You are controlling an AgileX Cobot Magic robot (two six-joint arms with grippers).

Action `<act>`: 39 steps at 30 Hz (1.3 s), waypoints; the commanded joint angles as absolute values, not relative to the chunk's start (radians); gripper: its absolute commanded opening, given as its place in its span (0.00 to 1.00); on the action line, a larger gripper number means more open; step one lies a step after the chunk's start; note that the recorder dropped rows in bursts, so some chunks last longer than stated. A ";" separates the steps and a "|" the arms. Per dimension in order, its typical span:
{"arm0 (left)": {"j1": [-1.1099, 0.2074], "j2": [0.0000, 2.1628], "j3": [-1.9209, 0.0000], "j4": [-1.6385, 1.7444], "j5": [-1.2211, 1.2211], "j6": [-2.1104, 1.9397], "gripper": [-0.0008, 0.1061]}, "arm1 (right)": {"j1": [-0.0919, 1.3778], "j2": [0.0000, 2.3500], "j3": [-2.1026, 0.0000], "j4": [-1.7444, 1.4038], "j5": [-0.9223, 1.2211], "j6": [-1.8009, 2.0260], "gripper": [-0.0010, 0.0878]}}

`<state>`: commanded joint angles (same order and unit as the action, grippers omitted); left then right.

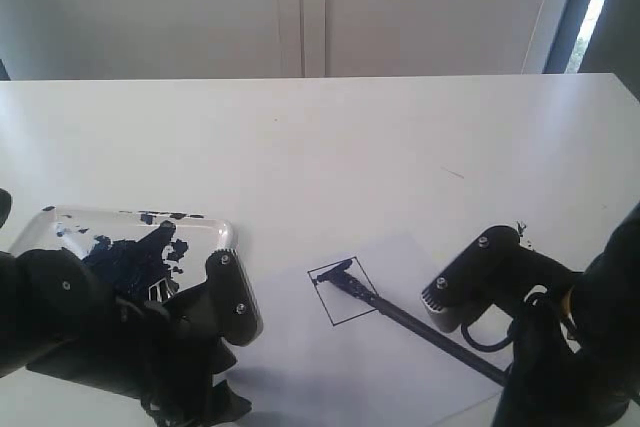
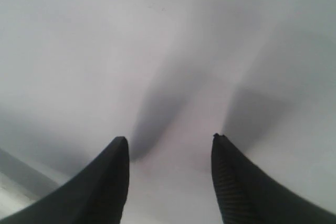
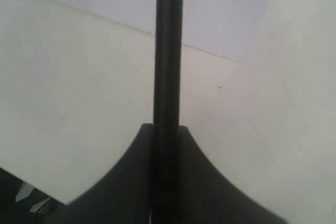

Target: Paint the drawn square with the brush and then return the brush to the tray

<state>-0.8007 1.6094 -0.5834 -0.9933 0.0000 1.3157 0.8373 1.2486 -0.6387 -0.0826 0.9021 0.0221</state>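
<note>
Clamping the brush far back on its handle, the right gripper has its jaws pressed onto the black shaft. This lets the long stick slant down over the paper sheet and put its blue-coated tip inside the drawn square, near the upper-left corner, where dark streaks lie while most of the inside is white. The left gripper hangs with its jaws apart and empty above the white table, apparently keeping clear beside the paint-smeared tray, which sits left of the sheet awaiting the brush.
</note>
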 joint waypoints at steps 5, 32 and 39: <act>-0.801 1.535 -0.583 -0.993 0.000 1.316 0.51 | 0.837 1.249 -0.639 -0.085 0.902 0.022 0.01; -0.799 1.699 -0.688 -0.940 -0.039 1.620 0.51 | 0.837 1.249 -0.639 -0.083 0.903 0.022 0.01; -0.799 1.714 -0.688 -0.940 0.000 1.527 0.51 | 0.837 1.249 -0.639 -0.084 0.903 0.022 0.01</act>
<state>-0.7991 1.7143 -0.6882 -0.9399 0.0000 1.5267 0.8373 1.2486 -0.6387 -0.0845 0.9033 0.0221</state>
